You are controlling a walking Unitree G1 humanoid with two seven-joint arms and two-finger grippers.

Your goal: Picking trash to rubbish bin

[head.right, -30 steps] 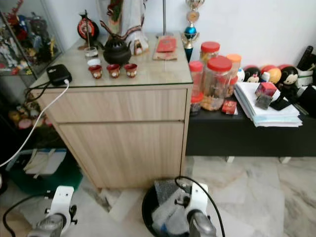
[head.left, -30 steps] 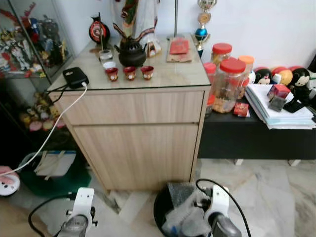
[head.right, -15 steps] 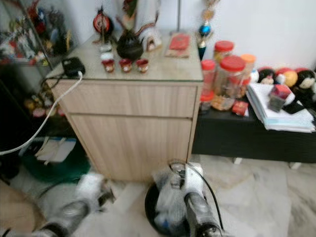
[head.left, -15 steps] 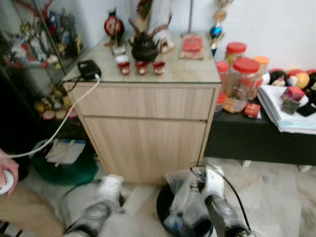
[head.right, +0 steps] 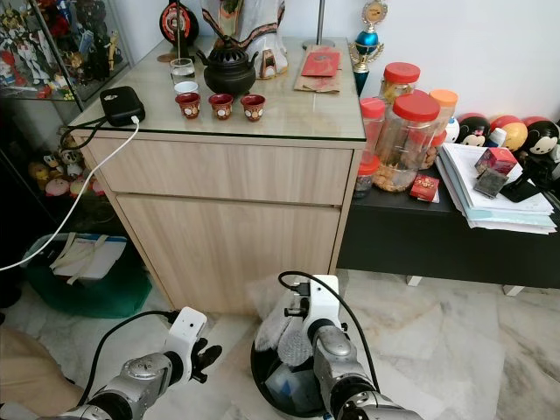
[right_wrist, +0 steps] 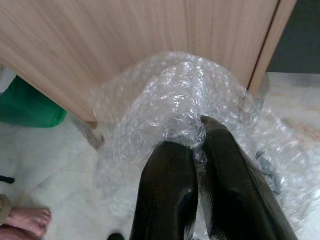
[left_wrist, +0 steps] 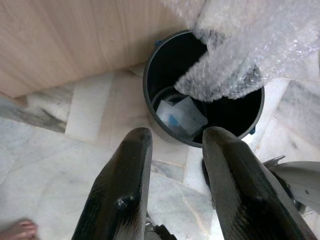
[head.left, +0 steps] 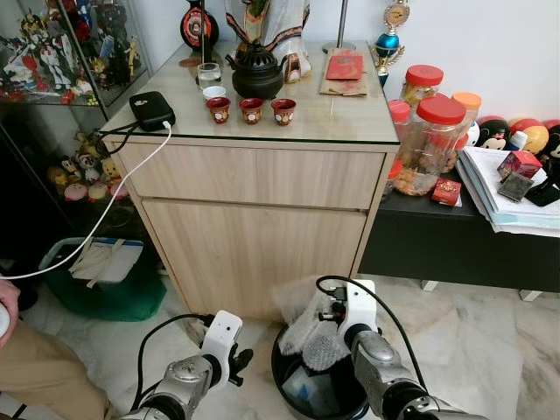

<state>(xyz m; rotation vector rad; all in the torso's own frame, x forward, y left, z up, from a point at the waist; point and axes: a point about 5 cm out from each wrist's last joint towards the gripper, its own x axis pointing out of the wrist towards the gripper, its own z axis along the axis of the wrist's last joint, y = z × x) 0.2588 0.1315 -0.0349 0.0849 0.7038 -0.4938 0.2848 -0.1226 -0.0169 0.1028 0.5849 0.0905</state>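
- Right gripper (right_wrist: pixel 197 150): fingers pinched shut on crumpled bubble wrap (right_wrist: pixel 190 100), now steady over the rubbish bin (head.left: pixel 293 389) after the blurred walk; release looks due.
- Bubble wrap: clear, dimpled, limp, partly draped inside the round black bin, above flat packets.
- Left gripper (left_wrist: pixel 172 145): parted, empty, moved forward beside the bin.
- Surround: marble floor (head.left: pixel 472 324), woodgrain cabinet (head.left: pixel 254 227).

Clear bubble wrap (right_wrist: pixel 185 105) (dimpled) — black bin (left_wrist: pixel 165 65) — pale wood-grain cabinet (head.left: pixel 254 254).

No lettering, label or number is legible on anything in view.
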